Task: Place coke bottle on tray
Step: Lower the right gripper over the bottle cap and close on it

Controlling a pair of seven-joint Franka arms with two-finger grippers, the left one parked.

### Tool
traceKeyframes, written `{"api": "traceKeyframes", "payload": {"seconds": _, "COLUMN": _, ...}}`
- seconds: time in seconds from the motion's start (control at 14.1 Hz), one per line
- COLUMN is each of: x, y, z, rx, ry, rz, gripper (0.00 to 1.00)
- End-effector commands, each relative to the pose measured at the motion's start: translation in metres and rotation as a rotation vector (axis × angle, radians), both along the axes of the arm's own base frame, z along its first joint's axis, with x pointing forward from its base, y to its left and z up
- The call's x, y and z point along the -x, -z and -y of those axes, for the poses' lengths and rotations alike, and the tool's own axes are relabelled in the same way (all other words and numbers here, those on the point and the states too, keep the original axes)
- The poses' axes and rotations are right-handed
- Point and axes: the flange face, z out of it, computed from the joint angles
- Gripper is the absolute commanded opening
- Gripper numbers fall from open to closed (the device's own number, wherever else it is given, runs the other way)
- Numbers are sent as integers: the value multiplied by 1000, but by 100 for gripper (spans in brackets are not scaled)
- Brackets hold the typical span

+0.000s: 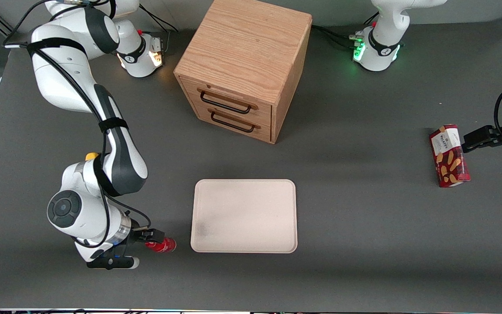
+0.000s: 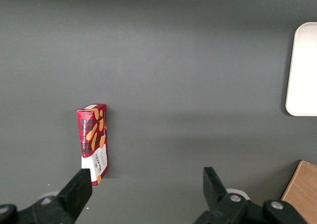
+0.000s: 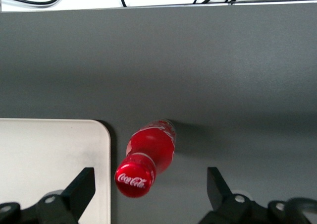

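Gripper [image 1: 153, 236], one, on the working arm: fingers [image 3: 79, 187] spread wide, held above the coke bottle without touching it; it hangs just beside the tray's short edge at the working arm's end.

Coke bottle [image 1: 162, 245], one: small, red cap and red label. Standing on the grey table [image 1: 364, 244], just beside the tray's near corner toward the working arm's end, a thin strip of bare table between bottle and rim. Not on the tray. In the right wrist view the bottle [image 3: 146, 159] lies between the fingers, close to the tray's rounded corner [image 3: 101, 130].

Tray [image 1: 277, 216], one: pale cream-pink, rectangular, rounded corners, low rim, nothing on it. Broad bare table lies between the tray and the table's front edge, and likewise toward the parked arm's end.

Wooden cabinet [image 1: 244, 48], one, with two drawers [image 1: 229, 109], each with a dark handle: farther from the front camera than the tray, a band of bare table between them.

Biscuit box [image 1: 449, 155], one: red, well apart from the tray, toward the parked arm's end of the table.
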Motion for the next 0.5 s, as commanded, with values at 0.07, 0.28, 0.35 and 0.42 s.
{"api": "traceKeyframes", "payload": {"seconds": 0.07, "x": 0, "y": 4, "z": -7, "rx": 18, "ry": -32, "rz": 16, "gripper": 100}}
{"api": "traceKeyframes", "payload": {"seconds": 0.28, "x": 0, "y": 4, "z": -9, "rx": 35, "ry": -41, "rz": 20, "gripper": 100}}
{"api": "traceKeyframes", "payload": {"seconds": 0.35, "x": 0, "y": 4, "z": -9, "rx": 36, "ry": -41, "rz": 21, "gripper": 100}}
{"api": "traceKeyframes", "payload": {"seconds": 0.42, "x": 0, "y": 4, "z": -9, "rx": 37, "ry": -43, "rz": 21, "gripper": 100}}
